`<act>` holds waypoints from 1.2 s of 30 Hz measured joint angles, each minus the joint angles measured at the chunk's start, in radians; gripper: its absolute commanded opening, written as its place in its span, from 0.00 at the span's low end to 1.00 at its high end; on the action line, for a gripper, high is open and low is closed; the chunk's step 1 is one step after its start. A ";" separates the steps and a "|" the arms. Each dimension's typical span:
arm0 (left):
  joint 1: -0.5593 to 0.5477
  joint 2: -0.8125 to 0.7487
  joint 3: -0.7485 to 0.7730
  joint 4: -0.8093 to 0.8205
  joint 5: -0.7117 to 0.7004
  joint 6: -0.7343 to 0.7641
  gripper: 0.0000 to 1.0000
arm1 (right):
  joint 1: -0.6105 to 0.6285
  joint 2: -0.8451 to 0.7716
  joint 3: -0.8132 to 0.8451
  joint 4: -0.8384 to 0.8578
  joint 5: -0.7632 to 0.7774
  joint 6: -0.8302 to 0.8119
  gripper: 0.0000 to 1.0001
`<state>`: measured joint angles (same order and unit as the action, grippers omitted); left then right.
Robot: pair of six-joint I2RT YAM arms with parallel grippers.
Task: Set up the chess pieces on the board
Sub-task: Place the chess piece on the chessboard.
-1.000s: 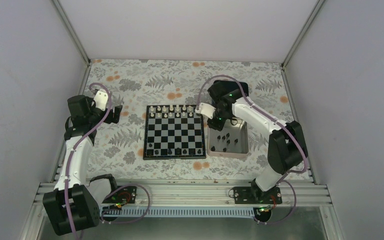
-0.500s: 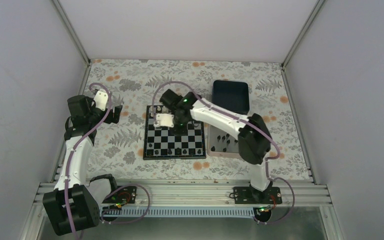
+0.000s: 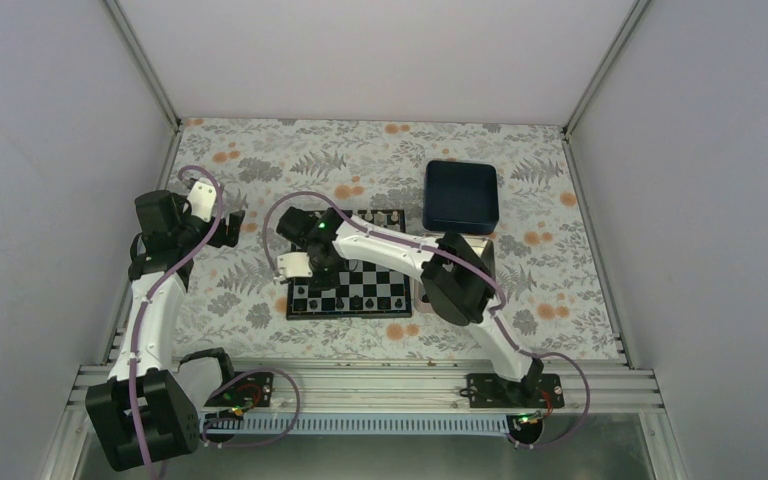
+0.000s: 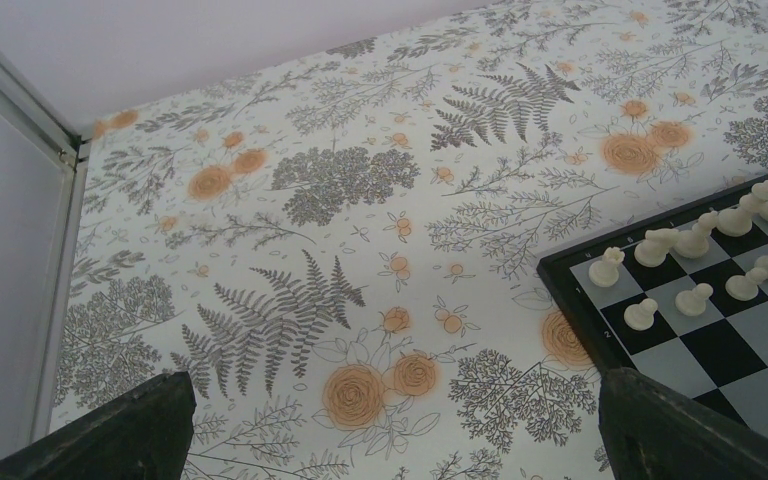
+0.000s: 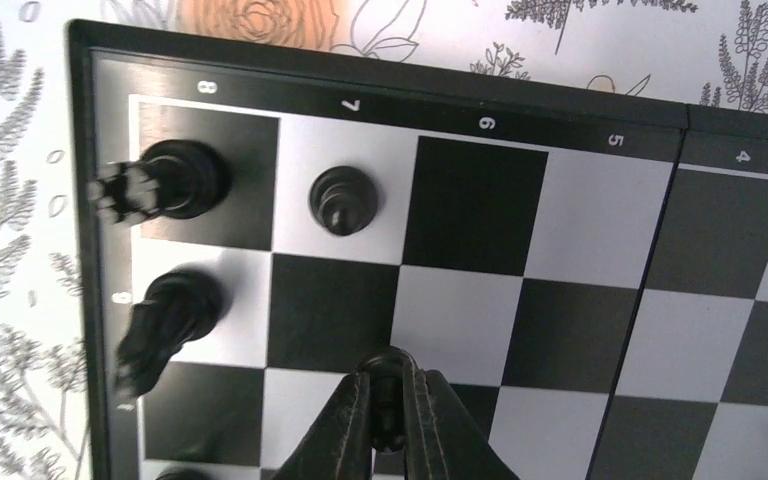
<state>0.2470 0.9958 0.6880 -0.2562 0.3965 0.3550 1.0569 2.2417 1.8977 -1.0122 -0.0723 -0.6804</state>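
Observation:
The board (image 3: 370, 272) lies mid-table, with black chess pieces (image 3: 360, 300) along its near row and white ones at the far edge. My right gripper (image 3: 310, 266) reaches over the board's near left corner. In the right wrist view it (image 5: 388, 372) is shut on a small black piece (image 5: 388, 398), held just above the squares. A black rook (image 5: 165, 185), a pawn (image 5: 343, 200) and a knight (image 5: 165, 320) stand by the board's corner (image 5: 110, 60). My left gripper (image 3: 230, 225) is open and empty over the cloth, left of the board (image 4: 680, 345).
A dark blue square tray (image 3: 461, 195) sits behind the board's right corner. The silver tray is mostly hidden under my right arm's elbow (image 3: 455, 280). White pieces (image 4: 700, 250) stand on the board corner nearest my left gripper. Grey walls enclose the flowered tablecloth (image 3: 260, 160).
My right arm has swung left from the silver tray, across the board, to its near left corner, carrying the black piece. The left arm has not moved.

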 measured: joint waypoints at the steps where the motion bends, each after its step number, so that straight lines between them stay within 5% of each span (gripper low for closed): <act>1: 0.000 0.000 0.000 0.000 0.000 0.000 1.00 | 0.002 0.010 0.009 0.001 0.003 -0.001 0.08; 36: 0.005 -0.003 0.000 0.000 0.000 0.000 1.00 | 0.037 0.043 0.042 -0.040 -0.028 -0.008 0.08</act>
<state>0.2516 0.9924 0.6876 -0.2562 0.3969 0.3550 1.0939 2.2852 1.9392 -1.0519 -0.1005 -0.6884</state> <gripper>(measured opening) 0.999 0.079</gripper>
